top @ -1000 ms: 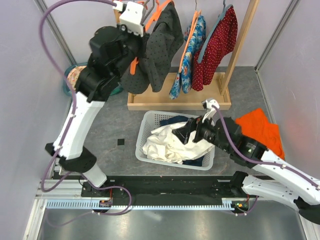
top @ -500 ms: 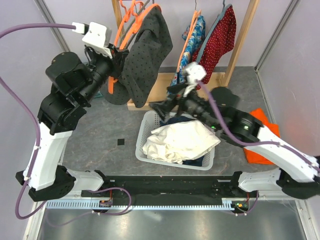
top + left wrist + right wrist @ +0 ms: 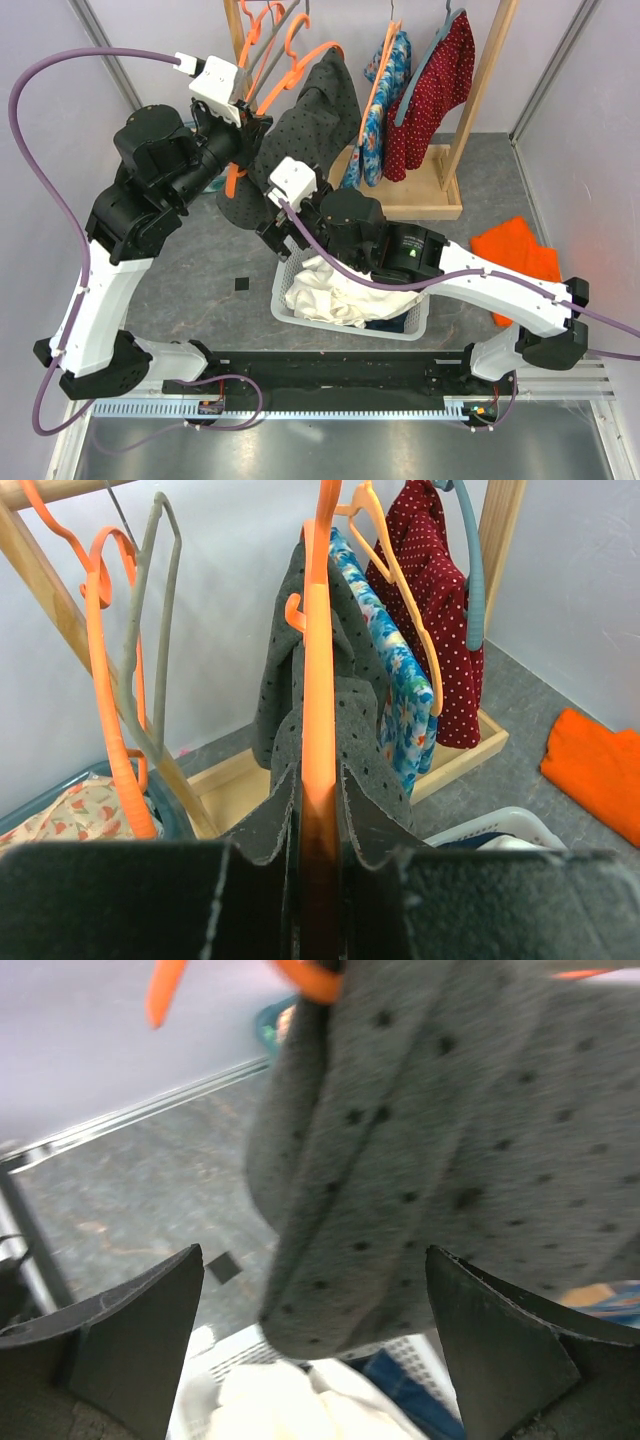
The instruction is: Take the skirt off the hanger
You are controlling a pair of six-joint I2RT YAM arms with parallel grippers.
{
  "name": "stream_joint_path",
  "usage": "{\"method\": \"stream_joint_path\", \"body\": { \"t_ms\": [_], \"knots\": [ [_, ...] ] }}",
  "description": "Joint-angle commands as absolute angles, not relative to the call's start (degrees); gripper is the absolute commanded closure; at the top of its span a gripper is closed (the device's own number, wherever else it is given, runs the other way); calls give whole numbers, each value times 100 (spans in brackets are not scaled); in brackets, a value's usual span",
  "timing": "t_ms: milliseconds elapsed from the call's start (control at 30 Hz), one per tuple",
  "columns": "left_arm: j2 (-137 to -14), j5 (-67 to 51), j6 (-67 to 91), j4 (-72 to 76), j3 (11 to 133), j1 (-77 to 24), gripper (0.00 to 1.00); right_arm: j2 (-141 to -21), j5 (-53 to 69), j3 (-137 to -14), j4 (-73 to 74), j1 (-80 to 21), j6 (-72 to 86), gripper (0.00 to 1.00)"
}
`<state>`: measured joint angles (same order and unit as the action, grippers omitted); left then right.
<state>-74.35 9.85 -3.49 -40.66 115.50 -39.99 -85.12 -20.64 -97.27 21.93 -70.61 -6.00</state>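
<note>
The grey dotted skirt (image 3: pixel 305 125) hangs from an orange hanger (image 3: pixel 300 55) in front of the rack. My left gripper (image 3: pixel 240 135) is shut on the hanger's orange bar (image 3: pixel 320 730), which runs straight up between its fingers in the left wrist view, with the skirt (image 3: pixel 375 740) draped over it. My right gripper (image 3: pixel 270 228) is open just below the skirt's lower edge. In the right wrist view the skirt hem (image 3: pixel 400 1170) hangs between and above the spread fingers (image 3: pixel 140 1340), not touching them.
A white basket (image 3: pixel 288 255) of white and blue laundry sits under the skirt. The wooden rack (image 3: pixel 480 90) holds a floral garment (image 3: pixel 385 100), a red dotted one (image 3: pixel 440 80) and spare hangers (image 3: pixel 110 680). An orange cloth (image 3: pixel 520 255) lies at the right.
My right gripper has risen from the basket and swung left to just under the skirt's hem. My left arm has carried the hanger and skirt down and left, off the rail.
</note>
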Motion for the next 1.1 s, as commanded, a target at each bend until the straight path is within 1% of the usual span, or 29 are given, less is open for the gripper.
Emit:
{"method": "stream_joint_path", "body": {
  "t_ms": [0, 100, 300, 333, 367, 400, 433, 467, 533, 633, 733, 833, 900, 933, 1067],
  "knots": [
    [-7216, 782, -158, -3489, 11672, -4008, 98, -8587, -2811, -10037, 2030, -7049, -1142, 2],
    [-7181, 782, -123, -3507, 11637, -4008, 98, -8692, -3461, -10020, 1899, -7049, -1520, 2],
    [-7216, 739, -123, -3516, 11680, -4008, 98, -8947, -3743, -9993, 1495, -7049, -1836, 4],
    [-7216, 721, -114, -3524, 11689, -4017, 98, -8999, -3822, -10011, 1381, -7049, -1872, 7],
    [-7216, 712, -114, -3533, 11681, -4017, 98, -9061, -3849, -10019, 1336, -7049, -1924, 12],
    [-7225, 729, -97, -3559, 11655, -4017, 98, -9079, -3832, -10046, 1301, -7049, -1977, 21],
    [-7225, 756, -97, -3577, 11628, -4017, 98, -9088, -3815, -10089, 1336, -7049, -1986, 48],
    [-7225, 791, -105, -3577, 11611, -4017, 98, -9044, -3823, -10168, 1353, -7049, -1952, 62],
    [-7225, 914, -141, -3586, 11566, -4017, 98, -8922, -3910, -10204, 1397, -7049, -1864, 100],
    [-7233, 1019, -167, -3586, 11496, -4017, 98, -8527, -4077, -10371, 1581, -7058, -1846, 100],
    [-7242, 1124, -193, -3603, 11382, -4017, 98, -7886, -4192, -10494, 1679, -7093, -1846, 100],
    [-7233, 1195, -220, -3586, 11277, -4017, 98, -6868, -4201, -10643, 1670, -7093, -1758, 100],
    [-7251, 1213, -228, -3586, 11250, -4017, 98, -6479, -4123, -10783, 1731, -7093, -1600, 100],
    [-7251, 1230, -229, -3586, 11250, -4017, 98, -6086, -4079, -10889, 1731, -7093, -1513, 100],
    [-7339, 1283, -246, -3560, 11311, -4017, 98, -5231, -3569, -10942, 1652, -7093, -1012, 100]
  ]
}}
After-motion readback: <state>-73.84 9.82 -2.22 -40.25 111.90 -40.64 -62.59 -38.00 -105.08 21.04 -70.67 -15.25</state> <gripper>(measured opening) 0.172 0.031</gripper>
